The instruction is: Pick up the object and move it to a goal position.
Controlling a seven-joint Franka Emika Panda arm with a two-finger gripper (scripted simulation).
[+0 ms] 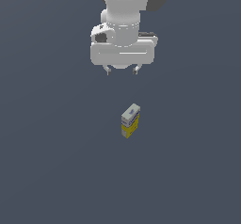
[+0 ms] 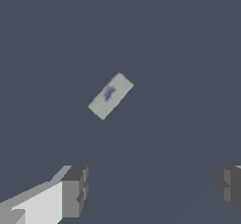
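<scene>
Fingers [image 2: 75,190] of my gripper [image 1: 122,70] spread apart, holding nothing; one carton [image 1: 130,121] stands upright, well apart from them.

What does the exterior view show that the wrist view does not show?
Only the exterior view shows the carton's yellow lower part, standing upright, and the white arm body above the gripper. The wrist view shows the carton's top face as a rectangle with a blue mark, turned diagonally. Both show the carton apart from the open gripper, on the dark grey floor.
</scene>
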